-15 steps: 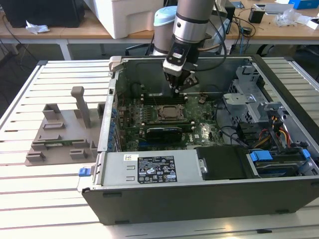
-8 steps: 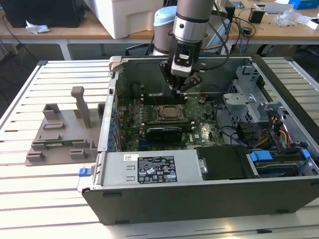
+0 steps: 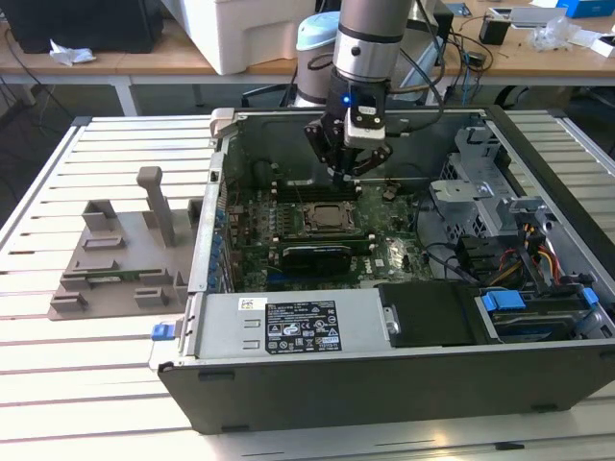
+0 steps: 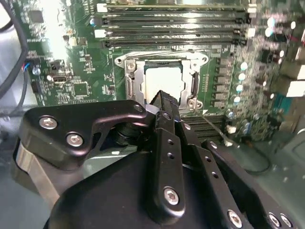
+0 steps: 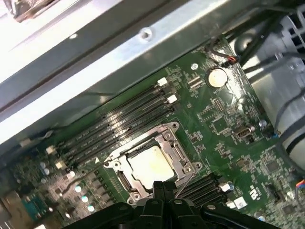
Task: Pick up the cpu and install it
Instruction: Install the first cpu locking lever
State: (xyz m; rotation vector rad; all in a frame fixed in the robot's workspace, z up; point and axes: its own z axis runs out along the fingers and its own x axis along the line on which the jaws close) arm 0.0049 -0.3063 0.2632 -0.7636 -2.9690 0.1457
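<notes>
Entry: we found the black two-finger gripper [image 3: 348,171] on the silver arm hanging inside the open dark-grey metal computer case [image 3: 404,384], over the green motherboard [image 3: 389,252]. In the first wrist view its fingertips [image 5: 158,189] were pressed together with only a hairline seam between them. We saw nothing held in them.

The cpu [image 5: 150,164], a small flat square chip with a silvery-grey metal top plate, lay flat inside the silvery metal socket frame [image 5: 177,149] near the middle of the motherboard. It was just beside the bank of long black memory slots [image 4: 176,24]. In both wrist views the closed fingertips lined up with one edge of the socket. We could not tell whether they touched it.

The case sat on a white slatted table [image 3: 96,384]. A grey plastic holder tray [image 3: 115,259] with upright posts stood on the table beside the case wall, on the exterior view's left.
</notes>
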